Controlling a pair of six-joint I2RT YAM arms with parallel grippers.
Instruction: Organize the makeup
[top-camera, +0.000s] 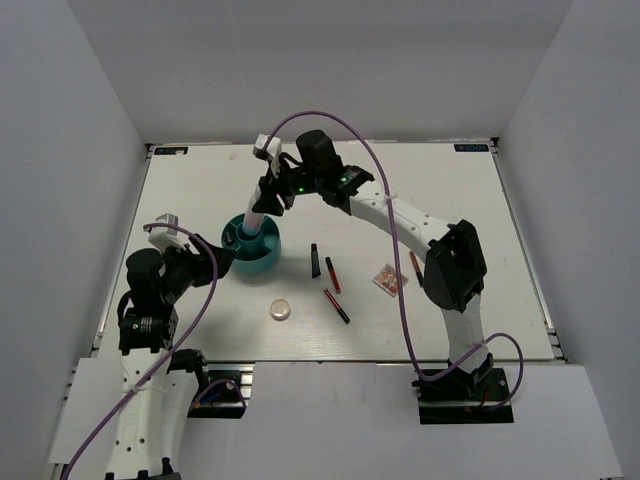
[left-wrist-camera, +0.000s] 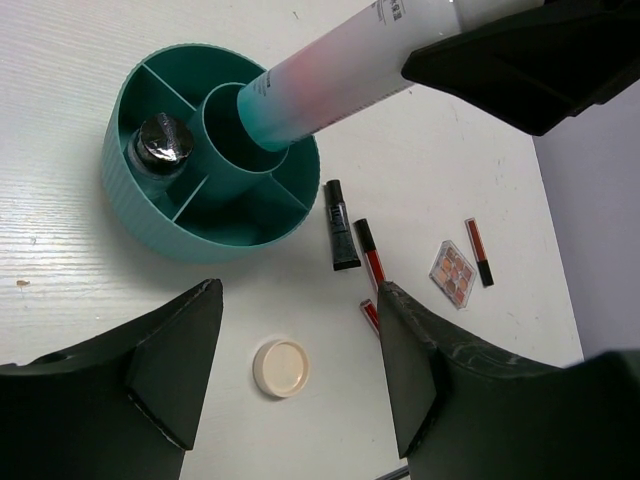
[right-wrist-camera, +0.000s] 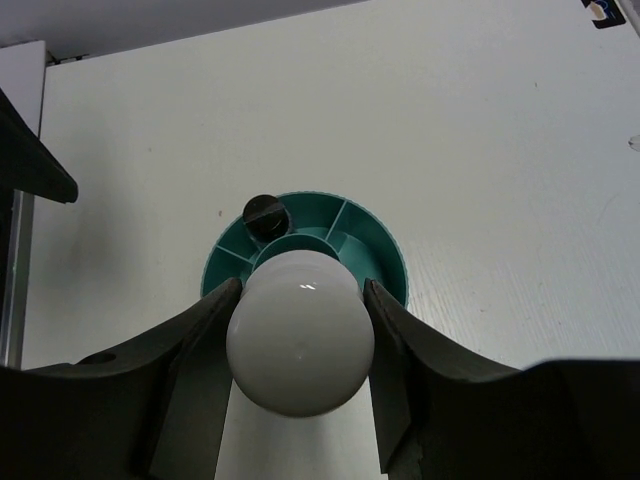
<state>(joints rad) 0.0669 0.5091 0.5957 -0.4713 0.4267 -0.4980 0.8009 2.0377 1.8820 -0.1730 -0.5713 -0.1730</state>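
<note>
just before the teal tub (left-wrist-camera: 150, 215) the left gripper (left-wrist-camera: 297, 330) gapes empty, while the right gripper (right-wrist-camera: 300, 300) clamps the white bottle (left-wrist-camera: 320, 95) leaning into the tub's middle well, where that slant could tip the tub or topple the bottle on release.

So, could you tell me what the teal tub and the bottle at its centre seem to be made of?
The teal tub looks like matte plastic, with fine ribs on its wall. The bottle in the right gripper seems frosted, translucent plastic, pink and teal tints showing through, with a glossy white end; frosted glass is possible.
</note>
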